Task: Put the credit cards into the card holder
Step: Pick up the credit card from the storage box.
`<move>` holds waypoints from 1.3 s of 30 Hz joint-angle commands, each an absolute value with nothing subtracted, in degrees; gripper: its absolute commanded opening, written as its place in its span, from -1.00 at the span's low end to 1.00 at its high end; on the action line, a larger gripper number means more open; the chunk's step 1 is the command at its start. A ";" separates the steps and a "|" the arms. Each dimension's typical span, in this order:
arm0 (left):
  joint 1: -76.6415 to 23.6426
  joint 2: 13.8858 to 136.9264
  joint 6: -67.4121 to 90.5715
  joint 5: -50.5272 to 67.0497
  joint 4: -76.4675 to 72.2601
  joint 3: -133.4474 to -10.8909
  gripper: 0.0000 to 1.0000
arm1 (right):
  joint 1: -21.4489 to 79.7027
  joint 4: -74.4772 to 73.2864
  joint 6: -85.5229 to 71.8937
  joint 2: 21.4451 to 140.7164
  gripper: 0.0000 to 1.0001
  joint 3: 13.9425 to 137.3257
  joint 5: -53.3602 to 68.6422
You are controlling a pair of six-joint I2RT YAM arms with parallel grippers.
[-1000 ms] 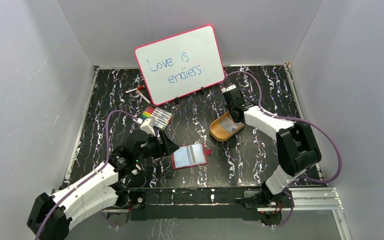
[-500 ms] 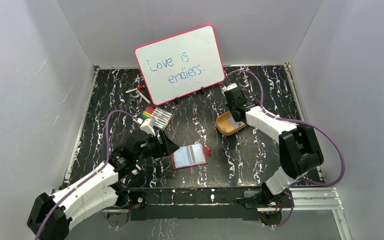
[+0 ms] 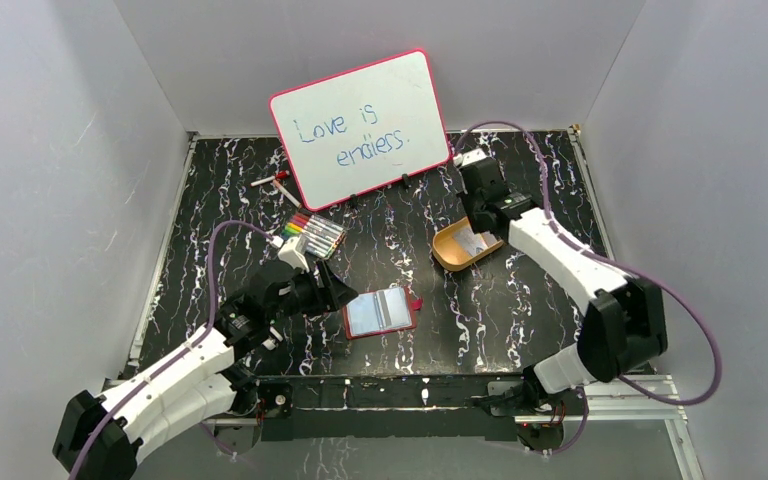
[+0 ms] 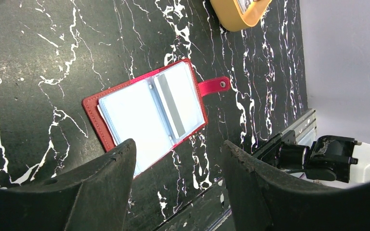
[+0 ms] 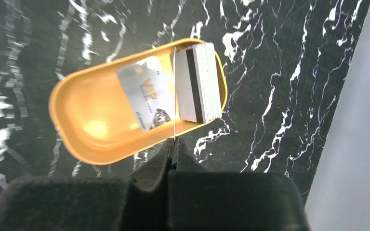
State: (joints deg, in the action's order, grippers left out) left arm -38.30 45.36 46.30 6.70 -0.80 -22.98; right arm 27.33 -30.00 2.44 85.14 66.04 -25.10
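Pinching what looks like one card (image 5: pixel 174 91): the right gripper (image 5: pixel 173 142) is fully closed, and a thin pale line runs straight out from its fingertips across the orange tray (image 5: pixel 72 132). That reads as a card seen edge-on, long axis pointing away from the fingers. The overhead view is too small to confirm it.

The rest of the credit cards (image 5: pixel 200 84) sit in the tray: a stack leaning at one end with a dark stripe showing, plus a VIP card (image 5: pixel 147 94) flat on the tray floor.

The left gripper (image 4: pixel 177 147) is partly open with nothing in it, hovering just beside the card holder (image 4: pixel 151 113) on its left edge.

Key geometry:
- The holder lies open and flat, well apart from the tray.
- From the right gripper it is toward the robot's left and nearer the bases.
- Its open spread runs roughly across the table, snap tab (image 4: pixel 215 85) on the tray side, spine crosswise to that.
- A striped card sits in the tab-side sleeve, stripe parallel to the spine.

The left arm is nearer the holder, but the right arm has the card. My read is that the right arm carries it left and inward, then tips it from edge-on toward flat to meet a sleeve mouth. I can't tell which edge the sleeves open on. The grip is thin, so slip is the likely risk.
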 commanded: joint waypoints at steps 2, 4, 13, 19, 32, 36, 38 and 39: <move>-37.97 42.52 45.27 4.29 3.40 -28.97 0.27 | 27.28 -34.79 -3.39 74.81 -1.00 73.69 -14.12; -37.92 41.81 44.90 3.36 4.22 -31.55 0.28 | 27.25 -31.93 -4.98 69.52 -1.00 73.07 -4.52; -37.86 39.13 53.22 7.75 -16.43 -30.94 0.68 | 27.33 -2.26 -25.20 54.97 -1.00 58.98 33.35; -37.66 45.61 56.82 13.70 -32.00 -30.59 0.76 | 27.34 14.58 -38.87 54.55 -1.00 52.91 45.05; -37.45 52.38 55.41 19.95 -41.45 -33.19 0.64 | 27.43 24.45 -50.24 56.77 -1.00 48.45 53.94; -37.44 52.18 56.45 21.03 -44.34 -32.99 0.56 | 27.53 23.26 -50.41 57.27 -1.00 48.43 54.32; -37.45 51.61 56.69 21.52 -45.62 -32.80 0.56 | 27.52 23.14 -50.41 57.31 -1.00 48.19 54.01; -37.48 51.29 56.77 21.53 -45.75 -32.66 0.58 | 27.52 22.91 -50.38 57.20 -1.00 48.10 53.71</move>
